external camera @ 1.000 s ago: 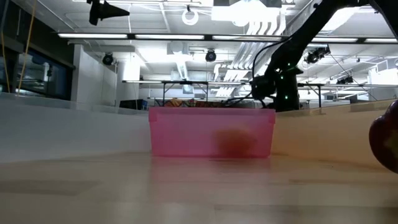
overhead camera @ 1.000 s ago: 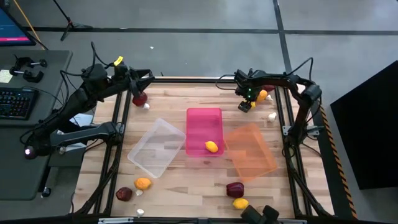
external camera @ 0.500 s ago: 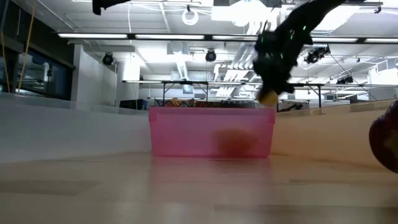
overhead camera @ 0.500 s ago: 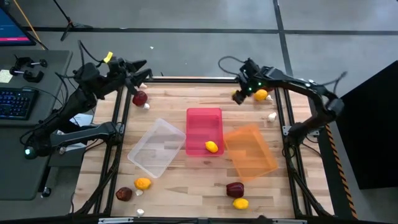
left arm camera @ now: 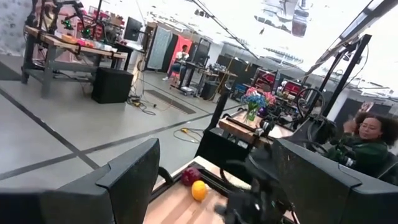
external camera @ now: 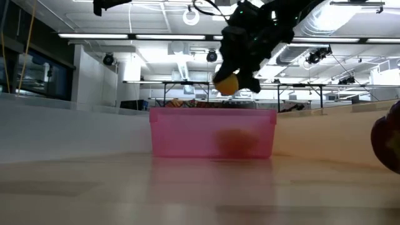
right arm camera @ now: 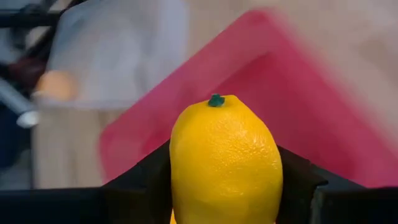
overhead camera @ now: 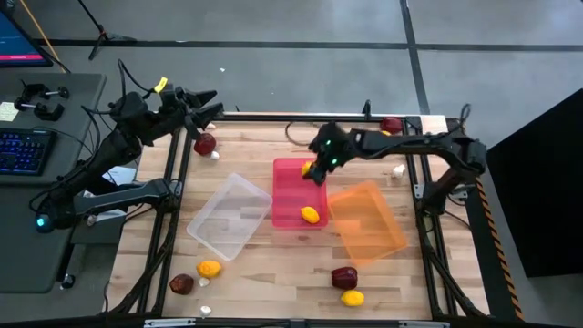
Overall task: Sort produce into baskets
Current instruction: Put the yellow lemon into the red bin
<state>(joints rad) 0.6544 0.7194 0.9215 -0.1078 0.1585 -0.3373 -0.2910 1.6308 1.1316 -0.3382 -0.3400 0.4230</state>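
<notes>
Lemon [right arm camera: 225,163], yellow with a green stem nub, sits clamped between the right gripper's [overhead camera: 314,170] two dark fingers, held in the air. Directly beneath the gripper lies the far end of the red-pink bin [overhead camera: 290,167], where a second lemon [overhead camera: 311,215] rests at the near end. Just beside the gripper, toward the table's right edge, sits the orange bin [overhead camera: 375,230]; the clear bin [overhead camera: 227,216] lies beyond the pink one. The left gripper [overhead camera: 208,102] hovers well apart at the far left corner, fingers parted and empty.
</notes>
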